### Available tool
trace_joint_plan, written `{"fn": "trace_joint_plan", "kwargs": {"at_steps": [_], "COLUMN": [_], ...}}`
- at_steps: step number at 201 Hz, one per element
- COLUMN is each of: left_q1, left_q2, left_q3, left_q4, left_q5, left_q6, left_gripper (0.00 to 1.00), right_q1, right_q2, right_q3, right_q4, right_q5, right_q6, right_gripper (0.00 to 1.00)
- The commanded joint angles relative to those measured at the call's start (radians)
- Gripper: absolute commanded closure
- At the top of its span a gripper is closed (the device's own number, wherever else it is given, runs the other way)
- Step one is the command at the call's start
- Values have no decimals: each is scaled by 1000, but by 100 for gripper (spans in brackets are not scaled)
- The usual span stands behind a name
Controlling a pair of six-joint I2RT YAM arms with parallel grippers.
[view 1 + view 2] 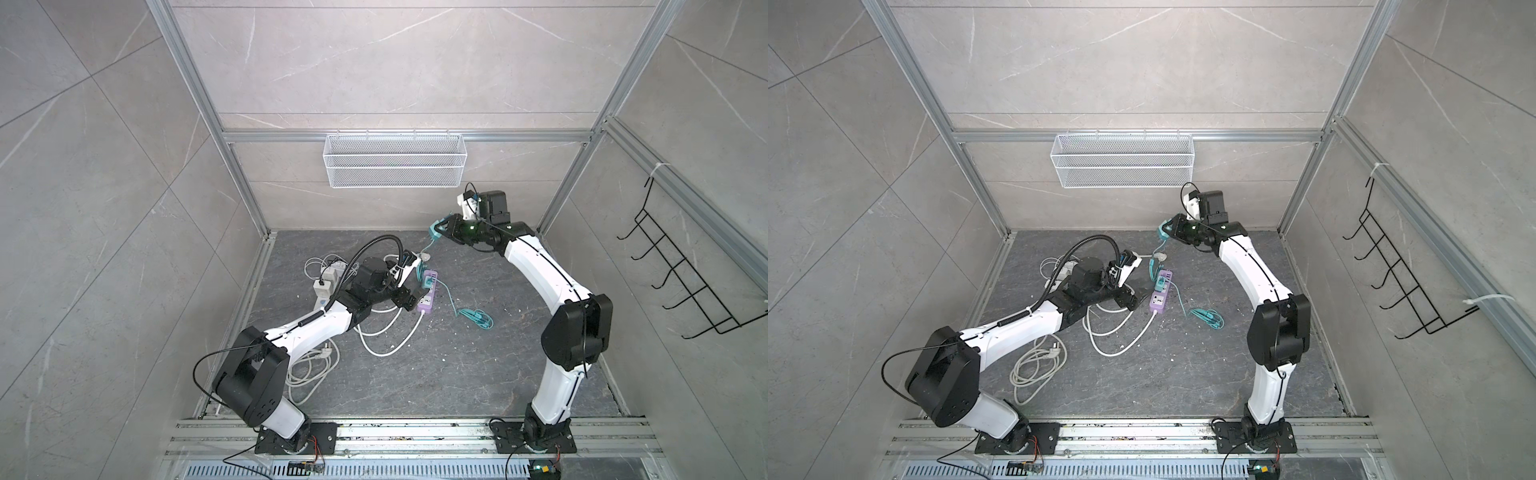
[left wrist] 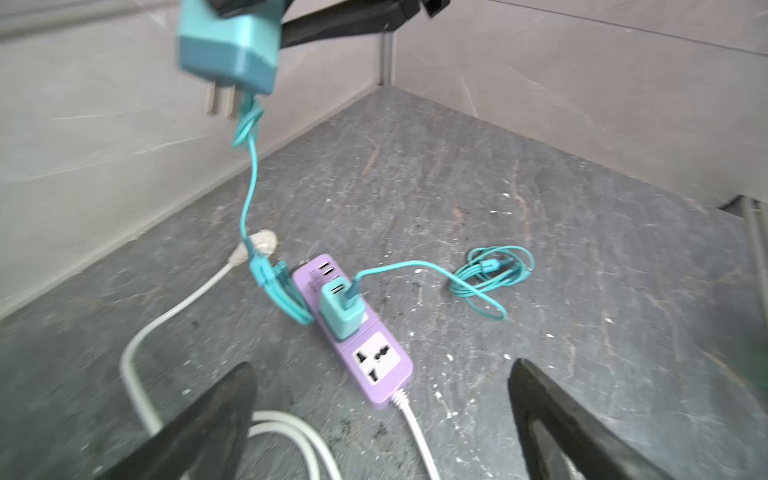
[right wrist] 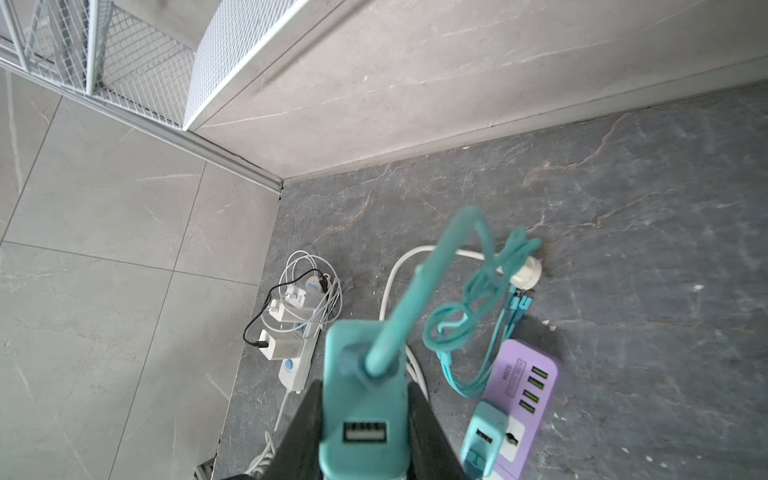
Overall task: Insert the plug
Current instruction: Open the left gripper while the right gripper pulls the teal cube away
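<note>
Teal plug (image 2: 228,50) hangs in the air, pinched between the closed fingers of the right hand (image 3: 365,417), well above the desk (image 2: 540,232) and the purple power strip (image 2: 374,376). Its two flat prongs (image 2: 220,102) point downward and touch nothing. A teal cable (image 2: 249,178) drops from the plug to a banded bundle (image 2: 282,295) lying just beside the strip's far end, close to a round white plug (image 2: 262,242) on a white cord (image 2: 166,320).

The strip lies flat on the desk with a second teal charger (image 2: 340,309) seated in the socket next to its USB ports. That charger's own cable runs to a loose coil (image 2: 492,272) lying near the strip. The socket (image 2: 376,357) at the cord end stands free.

The left hand (image 1: 409,300) hovers well above the desk, just beside that end of the strip — its fingers (image 2: 208,424) spread wide, gripping nothing. In the right wrist view a white power strip (image 3: 293,361) carrying white chargers sits toward the desk's corner, apart from the purple one.
</note>
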Motion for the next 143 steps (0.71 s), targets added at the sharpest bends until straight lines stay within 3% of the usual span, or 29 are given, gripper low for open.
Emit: {"fn": "trace_joint_plan", "kwargs": {"at_steps": [1, 56, 91, 143], "left_q1": [3, 9, 14, 22], "left_q2": [-74, -114, -105, -141], "left_q3": [-35, -81, -59, -96], "left_q4": [43, 67, 19, 38], "left_q5": [-108, -267, -356, -314], "left_q6": [-7, -7, -61, -154], "left_gripper": [0, 0, 0, 0], "right_q1": [-21, -79, -87, -88], "right_q2": [8, -80, -211, -511], "right_q3": [118, 164, 50, -215], "right_q4": [-83, -237, -314, -355], "right_q5": [2, 153, 351, 488], "right_q6": [-43, -134, -184, -204], "right_gripper": [93, 93, 93, 93]}}
